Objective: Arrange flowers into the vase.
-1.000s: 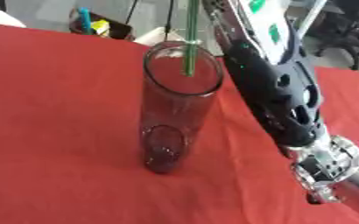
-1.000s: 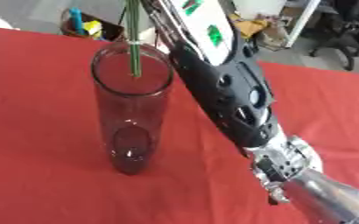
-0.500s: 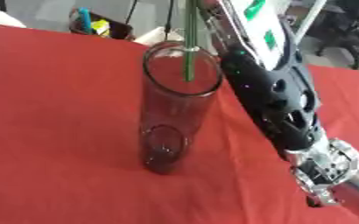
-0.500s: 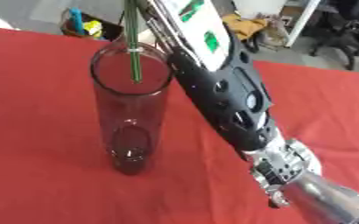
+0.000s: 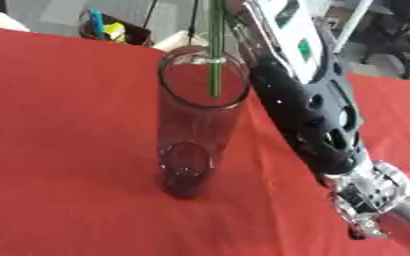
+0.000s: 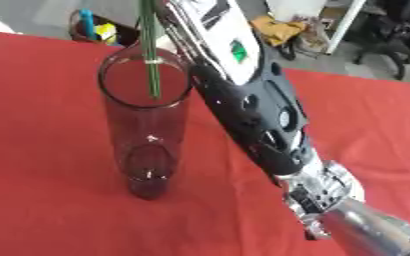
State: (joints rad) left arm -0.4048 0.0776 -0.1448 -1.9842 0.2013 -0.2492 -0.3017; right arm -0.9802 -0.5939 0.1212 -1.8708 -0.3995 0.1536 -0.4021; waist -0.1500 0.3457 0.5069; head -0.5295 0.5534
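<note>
- We note the red tablecloth (image 5: pixel 60 150) covering the whole work surface under the arm.
- We record the right arm (image 6: pixel 252 115) crossing from the lower right to the top edge; its hand lies beyond the top of both views, so we cannot tell its fingers' state.
- The tall dark glass vase (image 5: pixel 195 125) stands upright just left of the forearm.
- A green flower stem (image 6: pixel 150 55) hangs upright from above, its lower end inside the vase mouth near the rim.
- The left hand appears in neither view.
</note>
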